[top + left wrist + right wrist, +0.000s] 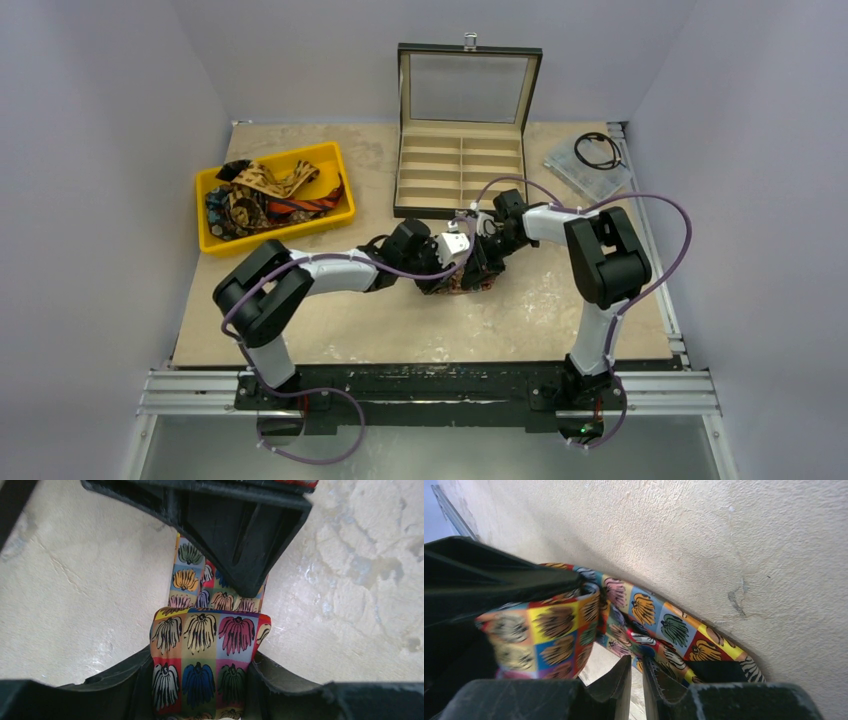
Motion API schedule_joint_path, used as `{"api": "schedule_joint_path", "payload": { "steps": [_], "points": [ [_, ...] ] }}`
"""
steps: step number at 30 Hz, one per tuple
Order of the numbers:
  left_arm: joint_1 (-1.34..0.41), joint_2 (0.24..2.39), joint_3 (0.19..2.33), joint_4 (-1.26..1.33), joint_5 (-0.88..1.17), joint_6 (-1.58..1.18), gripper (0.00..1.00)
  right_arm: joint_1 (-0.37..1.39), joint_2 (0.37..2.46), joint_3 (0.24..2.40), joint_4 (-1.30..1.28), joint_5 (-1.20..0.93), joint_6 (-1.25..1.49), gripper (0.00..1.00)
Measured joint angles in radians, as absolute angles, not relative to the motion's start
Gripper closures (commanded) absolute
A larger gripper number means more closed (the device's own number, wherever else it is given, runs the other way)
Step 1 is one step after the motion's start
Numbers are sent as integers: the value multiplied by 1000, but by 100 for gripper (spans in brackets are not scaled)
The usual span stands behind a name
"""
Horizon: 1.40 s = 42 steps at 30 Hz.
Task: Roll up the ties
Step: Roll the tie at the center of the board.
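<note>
Okay, left gripper (202, 672): jaws part-open and clamped on the rolled end of the floral tie (200, 630). The roll fills the gap between the fingers, snug on both sides. Right gripper (637, 669): jaws down to a thin slit with no fabric seen in it. The tips sit on or just over the flat strip; can't tell if they nip it. Key relation: the tie's long axis runs straight out from the left jaws and passes under the right gripper's tip. So the unrolled length lies ahead of the left jaws and across the front of the right ones. In the right wrist view the strip curves from the roll past the fingertips, flat on the table (330, 320), and ends in a folded edge beside them. The left arm has the roll, so I'd judge it nearer for the next turn; the right looks placed to pin or feed the strip. Both grippers meet just in front of the compartment box (462, 170), near its front wall, with the tie mostly hidden under them from above. The roll looks only a turn or so in. Other ties (265, 195) are piled in the yellow bin (325, 178), left of the box, well apart from the grippers.
</note>
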<state>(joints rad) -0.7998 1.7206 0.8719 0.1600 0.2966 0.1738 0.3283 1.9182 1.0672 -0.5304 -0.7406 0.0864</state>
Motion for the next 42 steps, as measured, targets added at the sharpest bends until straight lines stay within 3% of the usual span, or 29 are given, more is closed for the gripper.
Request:
{"api": "schedule_joint_path", "payload": {
  "steps": [8,13,15,31,36,41,42],
  "points": [
    [-822,1781,904,94,238,229,76,329,1908,1058,-533,-745,86,76],
    [-829,1784,918,70,229,258,76,328,1868,1040,-538,-752,86,49],
    [-830,1786,925,61,229,259,76,327,1835,1028,-535,-753,89,43],
    [-832,1788,929,51,228,259,75,327,1805,1021,-352,-842,261,46],
    [-832,1788,930,51,228,259,75,344,1834,1021,-309,-884,295,58],
    [-832,1790,933,47,230,259,73,355,1863,1027,-306,-912,290,100],
    [-832,1790,934,46,231,259,71,354,1864,1030,-311,-915,282,100]
  ]
}}
